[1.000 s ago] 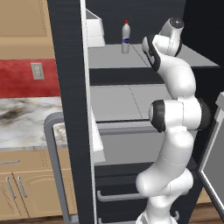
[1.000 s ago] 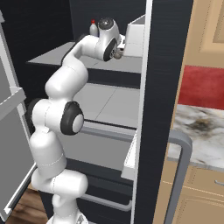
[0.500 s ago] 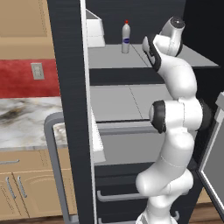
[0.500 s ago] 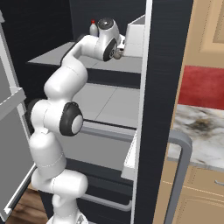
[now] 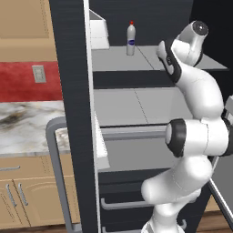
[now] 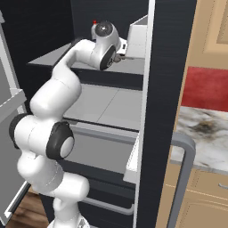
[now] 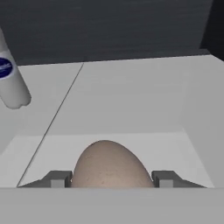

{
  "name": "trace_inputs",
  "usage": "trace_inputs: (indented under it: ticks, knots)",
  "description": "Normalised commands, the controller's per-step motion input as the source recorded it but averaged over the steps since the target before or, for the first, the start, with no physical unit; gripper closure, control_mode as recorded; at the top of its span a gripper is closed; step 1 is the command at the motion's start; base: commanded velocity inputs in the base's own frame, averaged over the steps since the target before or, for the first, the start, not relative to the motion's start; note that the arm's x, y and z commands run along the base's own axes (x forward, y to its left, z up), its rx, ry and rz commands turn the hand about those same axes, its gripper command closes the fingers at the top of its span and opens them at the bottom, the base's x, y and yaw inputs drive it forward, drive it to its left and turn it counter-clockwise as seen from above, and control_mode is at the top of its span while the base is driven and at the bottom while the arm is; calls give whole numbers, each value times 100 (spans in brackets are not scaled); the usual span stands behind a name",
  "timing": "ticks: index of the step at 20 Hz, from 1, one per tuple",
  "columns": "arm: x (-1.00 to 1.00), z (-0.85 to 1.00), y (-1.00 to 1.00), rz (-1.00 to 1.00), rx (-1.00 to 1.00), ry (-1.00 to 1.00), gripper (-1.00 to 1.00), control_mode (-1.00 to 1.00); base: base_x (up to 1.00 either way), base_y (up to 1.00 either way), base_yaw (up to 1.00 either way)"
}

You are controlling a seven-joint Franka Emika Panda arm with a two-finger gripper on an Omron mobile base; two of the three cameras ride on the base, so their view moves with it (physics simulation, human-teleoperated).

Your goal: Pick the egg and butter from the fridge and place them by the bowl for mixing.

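Grey fridge [image 5: 136,63] shelf, claw [image 7: 112,178] clamped on egg [image 7: 112,164], bottle [image 7: 11,81] well aside.

Egg [image 7: 112,165] between pincer [image 7: 110,178] fingertips; bottle [image 7: 12,83] upper left.

The white arm reaches high and forward, its claw [image 7: 112,178] clamped with both tips against the egg [image 7: 112,164].

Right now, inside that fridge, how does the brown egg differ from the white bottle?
The egg is speckled tan and rounded; the bottle is white, tall and slim, with a blue label and a red cap. The egg sits between the gripper's fingertips, while the bottle stands upright, apart from them, off to one side. Only the bottle is on the grey upper shelf of the fridge.
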Motion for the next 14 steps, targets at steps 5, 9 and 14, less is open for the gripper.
trace_inputs:
  ticks: [5,9,14]
  knots:
    - [-82,-1,7,0,0,-1,100,-100,0,0,0]
    - [-85,0,8,0,0,2,100,-100,0,0,0]
    - [-93,-7,10,0,0,0,100,-100,0,0,0]
